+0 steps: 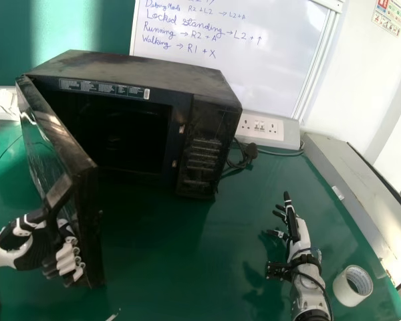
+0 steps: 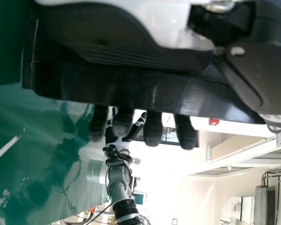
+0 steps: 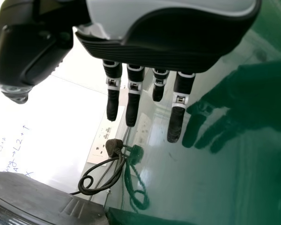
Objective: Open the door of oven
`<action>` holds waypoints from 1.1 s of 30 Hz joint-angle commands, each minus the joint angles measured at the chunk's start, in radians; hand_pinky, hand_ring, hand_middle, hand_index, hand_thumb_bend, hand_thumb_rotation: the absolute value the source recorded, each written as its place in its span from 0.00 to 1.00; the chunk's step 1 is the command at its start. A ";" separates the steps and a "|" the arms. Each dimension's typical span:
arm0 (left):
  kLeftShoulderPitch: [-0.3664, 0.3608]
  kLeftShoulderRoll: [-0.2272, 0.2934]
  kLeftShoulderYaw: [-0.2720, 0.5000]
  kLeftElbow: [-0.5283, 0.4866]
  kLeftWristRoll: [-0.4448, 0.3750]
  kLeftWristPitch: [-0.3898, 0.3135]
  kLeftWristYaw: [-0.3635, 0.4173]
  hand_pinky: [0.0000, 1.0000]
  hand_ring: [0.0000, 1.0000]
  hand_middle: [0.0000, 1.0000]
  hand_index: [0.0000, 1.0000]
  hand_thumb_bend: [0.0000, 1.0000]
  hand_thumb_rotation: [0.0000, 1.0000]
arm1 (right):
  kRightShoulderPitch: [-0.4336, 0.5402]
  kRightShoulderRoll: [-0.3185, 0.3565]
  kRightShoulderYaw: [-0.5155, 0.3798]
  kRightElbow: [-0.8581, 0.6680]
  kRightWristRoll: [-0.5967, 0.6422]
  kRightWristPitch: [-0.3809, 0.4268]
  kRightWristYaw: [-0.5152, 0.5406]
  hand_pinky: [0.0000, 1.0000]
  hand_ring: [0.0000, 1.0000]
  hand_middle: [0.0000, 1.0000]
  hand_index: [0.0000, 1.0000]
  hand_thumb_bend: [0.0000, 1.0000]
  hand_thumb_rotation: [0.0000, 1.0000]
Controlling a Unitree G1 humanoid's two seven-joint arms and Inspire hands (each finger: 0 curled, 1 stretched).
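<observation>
In my head view, the oven (image 1: 144,70) is on the green table (image 1: 180,261), and its door (image 1: 87,214) stands open at the robot's left side, swung out toward the robot; my left hand (image 1: 35,251) is at the free edge of this door, with fingers curled round its handle, so I see it as clamped on the door; the left wrist view shows the fingertips (image 2: 152,131) coming out past the edge.

My right hand (image 1: 294,226) is well apart from the oven, on the right side, with its fingers straight and apart from each other, holding nothing; near its forearm lies a roll of tape (image 1: 342,292); behind the oven is a whiteboard (image 1: 220,60), and beside it a black plug (image 1: 251,151) with cable.
</observation>
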 commanded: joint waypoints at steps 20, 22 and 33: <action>-0.093 0.457 0.697 0.874 -0.362 -0.297 0.539 0.00 0.00 0.02 0.05 0.85 0.90 | 0.021 -0.031 -0.029 0.030 0.017 0.042 0.004 0.53 0.68 0.80 0.80 0.97 0.92; -0.104 0.475 0.697 0.928 -0.371 -0.299 0.555 0.00 0.00 0.02 0.04 0.85 0.91 | 0.023 -0.030 -0.031 0.029 0.019 0.038 0.005 0.53 0.68 0.79 0.80 0.97 0.91; -0.173 0.538 0.706 1.091 -0.361 -0.319 0.657 0.00 0.00 0.01 0.04 0.88 0.90 | 0.027 -0.034 -0.015 0.029 -0.001 0.033 -0.002 0.53 0.67 0.80 0.81 0.94 0.96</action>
